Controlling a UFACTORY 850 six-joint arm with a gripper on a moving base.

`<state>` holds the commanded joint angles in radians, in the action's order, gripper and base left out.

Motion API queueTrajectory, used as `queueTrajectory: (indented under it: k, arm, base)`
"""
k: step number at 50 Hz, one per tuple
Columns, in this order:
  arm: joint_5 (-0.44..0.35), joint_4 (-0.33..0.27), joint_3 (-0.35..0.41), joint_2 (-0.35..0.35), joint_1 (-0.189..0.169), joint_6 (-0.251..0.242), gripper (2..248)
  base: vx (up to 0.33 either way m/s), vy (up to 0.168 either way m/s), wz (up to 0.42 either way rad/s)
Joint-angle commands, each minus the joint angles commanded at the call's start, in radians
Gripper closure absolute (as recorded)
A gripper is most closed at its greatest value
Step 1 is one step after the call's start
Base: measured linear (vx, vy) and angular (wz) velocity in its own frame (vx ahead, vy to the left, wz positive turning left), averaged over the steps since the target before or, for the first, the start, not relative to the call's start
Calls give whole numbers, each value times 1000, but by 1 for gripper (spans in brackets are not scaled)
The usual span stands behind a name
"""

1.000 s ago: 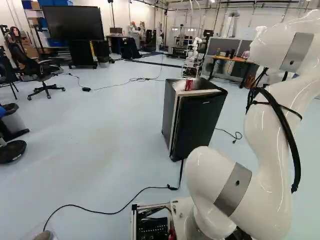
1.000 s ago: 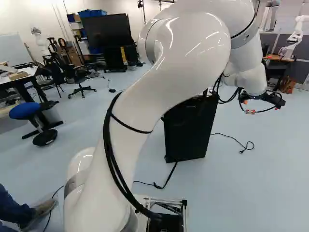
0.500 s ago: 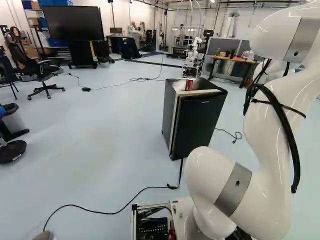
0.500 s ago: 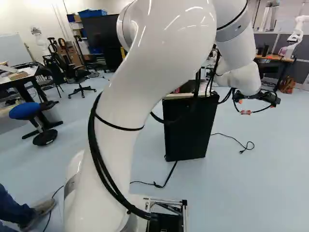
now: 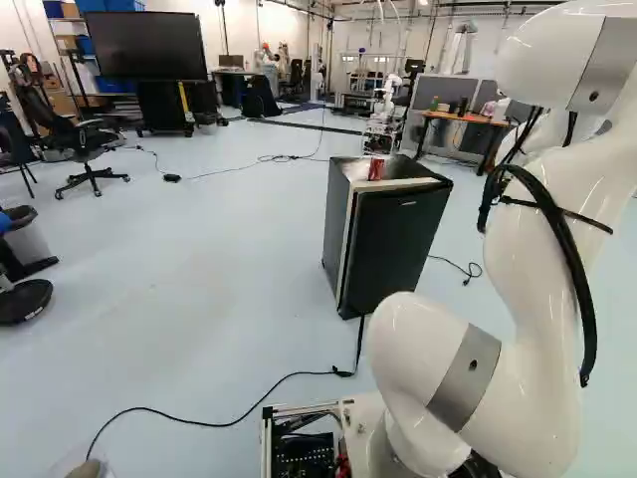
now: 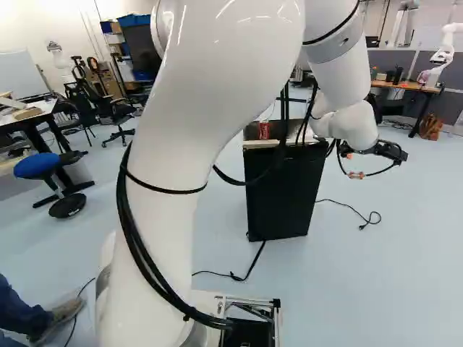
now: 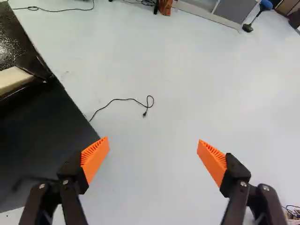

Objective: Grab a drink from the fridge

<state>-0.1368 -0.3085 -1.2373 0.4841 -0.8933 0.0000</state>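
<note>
Hovering near black fridge (image 6: 282,199), hand (image 6: 382,150) spread wide.

Blk TV (image 5: 144,46) at back L in left base view, office chair (image 5: 88,139), blue stool (image 6: 37,165) nr bin (image 6: 78,174), wood-top desk (image 6: 398,85)

the can (image 5: 375,170) is red with white marks. the fridge (image 5: 398,249) is black, with a cream edge strip (image 7: 14,79). the arm (image 5: 523,259) is glossy white — banded in grey (image 5: 465,376) — with black cables (image 6: 145,253). orange, finely ridged pads (image 7: 96,157) sit on black fingers (image 7: 236,183). the floor (image 5: 199,259) is pale blue-grey, the stool seat (image 6: 37,165) bright blue, the desk top (image 6: 398,85) orange-brown, and another robot (image 6: 446,45) white.
</note>
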Motion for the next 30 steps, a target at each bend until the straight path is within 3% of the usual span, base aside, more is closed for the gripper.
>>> queueTrajectory:
  k: [30]
  arm:
    - [-143, 0, 166, -72, 21, 0, 3]
  base:
    - [0, 0, 0]
